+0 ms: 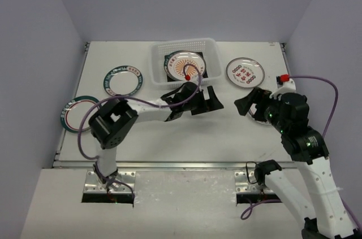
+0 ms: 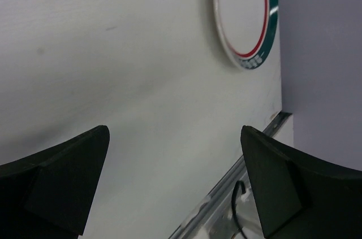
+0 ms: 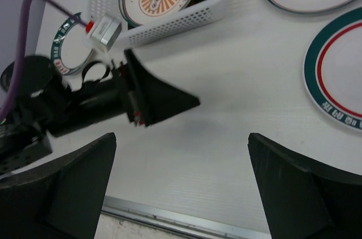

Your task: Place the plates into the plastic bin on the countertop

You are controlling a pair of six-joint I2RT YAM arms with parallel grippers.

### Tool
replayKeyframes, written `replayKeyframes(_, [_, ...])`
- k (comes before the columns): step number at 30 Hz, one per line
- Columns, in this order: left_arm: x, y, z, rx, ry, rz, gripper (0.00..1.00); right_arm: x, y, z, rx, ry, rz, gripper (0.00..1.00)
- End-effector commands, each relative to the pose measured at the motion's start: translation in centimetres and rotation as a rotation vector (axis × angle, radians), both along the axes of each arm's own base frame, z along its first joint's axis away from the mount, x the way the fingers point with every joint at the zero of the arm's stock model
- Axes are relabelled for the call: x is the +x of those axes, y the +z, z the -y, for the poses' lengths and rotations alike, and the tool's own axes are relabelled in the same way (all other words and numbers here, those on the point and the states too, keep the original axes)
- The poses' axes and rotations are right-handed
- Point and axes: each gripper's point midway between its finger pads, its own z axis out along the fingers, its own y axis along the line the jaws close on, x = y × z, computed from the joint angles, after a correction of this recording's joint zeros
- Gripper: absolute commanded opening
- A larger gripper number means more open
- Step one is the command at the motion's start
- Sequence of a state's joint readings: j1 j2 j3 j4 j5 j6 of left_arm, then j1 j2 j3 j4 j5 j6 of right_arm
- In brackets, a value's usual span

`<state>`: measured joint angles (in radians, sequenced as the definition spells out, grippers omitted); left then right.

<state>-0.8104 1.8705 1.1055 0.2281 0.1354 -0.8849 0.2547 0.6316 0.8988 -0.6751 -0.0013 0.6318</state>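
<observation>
On the countertop [image 1: 226,137], four plates [image 1: 121,81]; in the bin [image 1: 158,52], one.

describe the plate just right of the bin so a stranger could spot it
Find the white lattice plastic bin at the far middle of the countertop. Just right of it lies the plate with red characters. Its rim is a thin plain edge, not the solid band of the teal-rimmed plate nearby, and unlike the sunburst plate it sits outside the bin.
</observation>
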Motion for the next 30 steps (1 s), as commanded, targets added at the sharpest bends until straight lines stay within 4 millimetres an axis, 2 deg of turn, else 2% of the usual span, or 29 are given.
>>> replayKeyframes(1, [3.8,1.2,9.7,-0.189,-0.053,-0.007,1.0,-1.8,-1.8,0.5,0.051,-0.046,-0.046,0.99])
replayKeyframes(3, [4.0,-2.1,12.1,-0.165,-0.07,-0.051,1.0,-2.3,-1.8,0.6,0.054,-0.043,-0.044,0.99])
replayKeyframes(7, [5.5,-5.2,14.7,-0.124,-0.053,-0.086,0.99,-3.3,-1.8,0.1,0.087,-0.016,-0.03,0.99])
replayKeyframes(11, [6.6,-8.1,16.1,-0.09,-0.044,-0.118,0.91,-3.9,-1.7,-0.1,0.11,0.001,-0.013,0.99])
replayKeyframes(13, [6.9,-8.7,17.3,-0.112,-0.061,-0.132,0.79,-4.0,-1.9,-0.2,0.11,0.005,-0.012,0.99])
replayKeyframes(14, [6.6,-10.5,17.6,-0.094,-0.067,-0.16,0.7,-4.1,-2.0,-0.2,0.108,0.007,-0.011,0.99])
replayKeyframes(15, [6.9,-10.2,18.0,-0.101,-0.067,-0.155,0.63,-4.1,-2.1,-0.1,0.105,0.004,-0.012,0.99])
replayKeyframes(16, [6.7,-11.2,17.8,-0.086,-0.064,-0.169,0.62,-4.2,-2.0,-0.1,0.108,0.009,-0.01,0.99])
replayKeyframes(18, [6.7,-12.5,17.4,-0.064,-0.038,-0.187,0.34,-4.4,-2.0,-0.3,0.111,0.021,-0.007,0.99])
replayKeyframes(19, [6.8,-12.5,17.4,-0.062,-0.033,-0.184,0.32,-4.4,-1.9,-0.3,0.112,0.024,-0.004,0.99])
replayKeyframes(20, [6.8,-12.8,17.2,-0.054,-0.028,-0.182,0.17,-4.4,-1.8,-0.4,0.114,0.03,0.001,0.99])
replayKeyframes(21, [6.9,-12.9,17.1,-0.047,-0.025,-0.18,0.08,-4.5,-1.6,-0.5,0.116,0.033,0.007,0.99])
replayKeyframes(23, [7.0,-11.8,17.2,-0.045,-0.036,-0.149,0.0,-4.5,-1.3,-0.5,0.12,0.038,0.017,0.99])
replayKeyframes(25, [6.8,-10.2,17.1,-0.051,-0.049,-0.119,0.0,-4.6,-1.0,-0.6,0.125,0.041,0.028,0.99])
replayKeyframes(26, [6.9,-7.3,17.5,-0.081,-0.062,-0.071,0.0,-4.7,-0.9,-0.6,0.125,0.041,0.03,0.99])
replayKeyframes(29, [6.0,2.6,16.6,-0.165,-0.109,0.095,0.0,-5.0,0.1,-0.5,0.134,0.043,0.054,0.99])
replayKeyframes(30, [5.8,3.9,16.2,-0.169,-0.116,0.115,0.0,-5.1,0.4,-0.5,0.137,0.045,0.062,0.99])
